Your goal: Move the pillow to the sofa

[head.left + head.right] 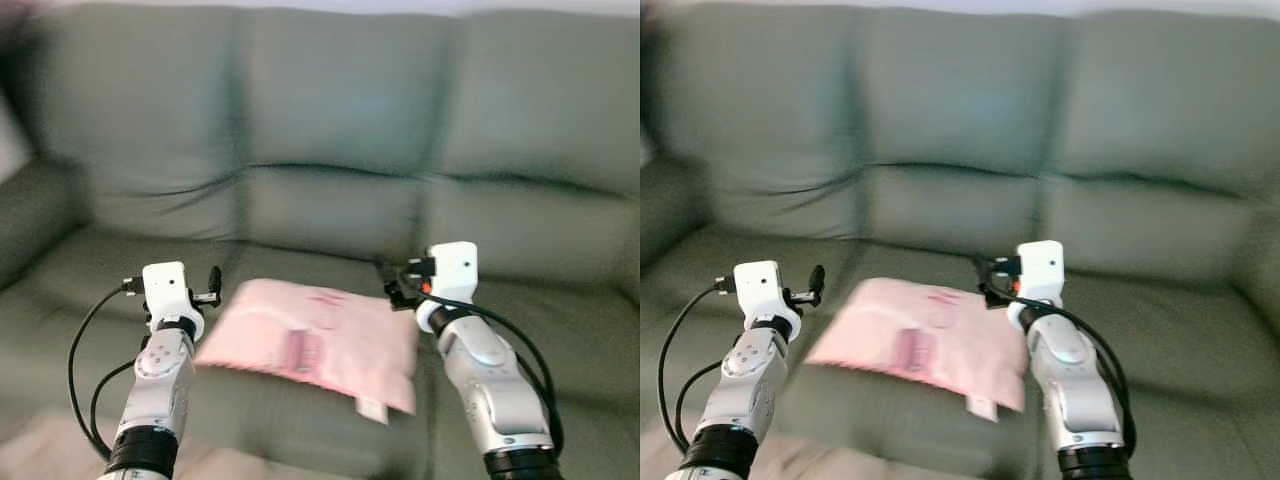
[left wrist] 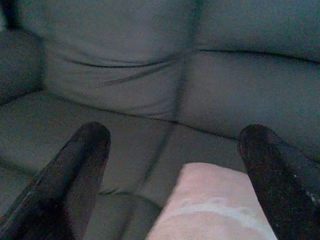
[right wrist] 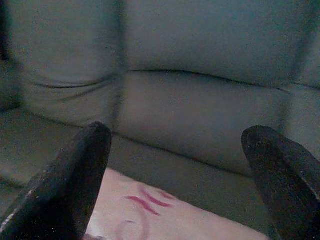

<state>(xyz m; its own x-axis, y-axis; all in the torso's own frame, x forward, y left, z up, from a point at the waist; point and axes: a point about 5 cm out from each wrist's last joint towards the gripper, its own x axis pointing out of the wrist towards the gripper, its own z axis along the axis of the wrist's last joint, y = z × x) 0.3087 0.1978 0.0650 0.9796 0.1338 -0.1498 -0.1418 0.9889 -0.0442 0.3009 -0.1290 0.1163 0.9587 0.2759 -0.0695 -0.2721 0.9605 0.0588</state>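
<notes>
Facing a grey-green sofa (image 1: 330,130) head-on, both head views blurring slightly. Lying flat on the seat cushion near its front edge, a pink pillow (image 1: 310,340), sitting between the two arms at about 6 o'clock in the scene. Long axis running roughly from 9 o'clock to 3 o'clock with a slight tilt, the left end sitting a little farther back toward 10 o'clock and the right end dropping toward 4 o'clock. Showing a red scribble mark (image 1: 326,297) on the top face toward the back edge and a small white tag (image 1: 372,409) hanging off the near right corner at about 5 o'clock.

Hovering at 9 o'clock of the pillow, the left end effector (image 2: 175,145), just beside the pillow's left end; fingers (image 2: 75,170) spreading wide apart in the left wrist view, with the pillow's pink corner lying between and beyond them, not pinching anything.

Hovering at 2 o'clock of the pillow, the right end effector (image 3: 177,145), near the back right corner; fingers (image 3: 70,175) likewise spreading wide, the pink fabric with the red mark showing below the gap, the sofa backrest rising beyond. Contact with the pillow not being clear for either end effector.
</notes>
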